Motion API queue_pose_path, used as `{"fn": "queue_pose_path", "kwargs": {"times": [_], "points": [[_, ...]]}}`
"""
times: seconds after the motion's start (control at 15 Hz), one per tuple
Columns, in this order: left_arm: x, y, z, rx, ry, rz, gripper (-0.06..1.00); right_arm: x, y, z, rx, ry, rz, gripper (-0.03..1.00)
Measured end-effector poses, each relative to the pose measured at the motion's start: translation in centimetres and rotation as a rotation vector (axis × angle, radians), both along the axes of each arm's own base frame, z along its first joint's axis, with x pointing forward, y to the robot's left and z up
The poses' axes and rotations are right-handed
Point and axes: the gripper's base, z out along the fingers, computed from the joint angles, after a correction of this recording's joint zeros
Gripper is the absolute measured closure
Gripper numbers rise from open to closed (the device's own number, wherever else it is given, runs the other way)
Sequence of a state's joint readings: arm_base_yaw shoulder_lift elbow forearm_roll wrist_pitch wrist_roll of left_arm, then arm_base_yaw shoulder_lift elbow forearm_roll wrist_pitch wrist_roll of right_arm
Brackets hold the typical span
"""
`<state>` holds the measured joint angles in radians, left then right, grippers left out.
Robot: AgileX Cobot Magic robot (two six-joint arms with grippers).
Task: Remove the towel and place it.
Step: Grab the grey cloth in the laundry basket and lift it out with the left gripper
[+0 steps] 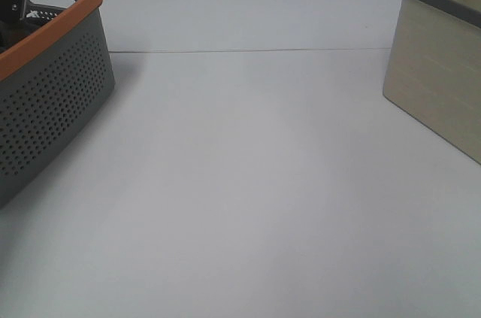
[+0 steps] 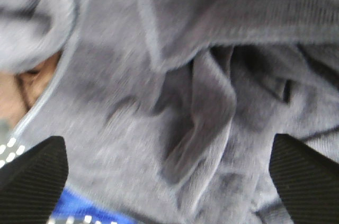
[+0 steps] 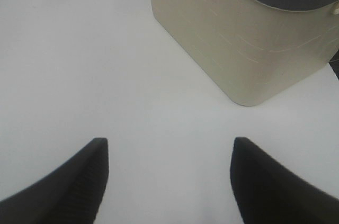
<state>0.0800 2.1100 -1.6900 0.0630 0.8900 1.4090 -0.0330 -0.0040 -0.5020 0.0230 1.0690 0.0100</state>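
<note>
Inside the orange-rimmed basket (image 1: 75, 4), left tool (image 2: 168, 179) gapes empty above crumpled towel (image 2: 122, 75); right tool (image 3: 169, 181) part open above bare table.

Soft, even light is washing over the table (image 1: 248, 205), the grey basket (image 1: 52, 100) casting only a faint shadow. My left wrist camera is blurring the towel (image 2: 132, 128) up close.

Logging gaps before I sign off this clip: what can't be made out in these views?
- Exterior high: what lies in the grey basket, hidden by its wall and the left edge.
- Left wrist: the towel fills the blurred view, so its outline and tag are lost; a blue item is cut off by the frame edge.
- Right wrist: the inside of the beige bin, hidden by its wall and rim.
</note>
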Motion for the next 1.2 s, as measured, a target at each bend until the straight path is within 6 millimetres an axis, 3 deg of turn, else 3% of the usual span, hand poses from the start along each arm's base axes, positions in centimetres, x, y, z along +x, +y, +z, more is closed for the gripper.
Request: {"fn": "queue_pose_path", "kwargs": {"times": [0.27,0.47,0.73,0.93,1.2], "points": [[0.3,0.3,-1.2,0.035,0.02,-0.018,0.04,0.0,0.0,0.0,0.0,0.0,0.0,0.38],[0.7,0.3,-2.2,0.037,0.011,-0.022,0.16,0.0,0.0,0.0,0.0,0.0,0.0,0.38],[0.9,0.3,-3.0,0.034,0.019,-0.022,0.49,0.0,0.0,0.0,0.0,0.0,0.0,0.38],[0.8,0.2,-3.1,0.015,0.031,-0.009,0.66,0.0,0.0,0.0,0.0,0.0,0.0,0.38],[0.7,0.1,-3.2,-0.032,0.033,0.095,0.68,0.0,0.0,0.0,0.0,0.0,0.0,0.38]]}}
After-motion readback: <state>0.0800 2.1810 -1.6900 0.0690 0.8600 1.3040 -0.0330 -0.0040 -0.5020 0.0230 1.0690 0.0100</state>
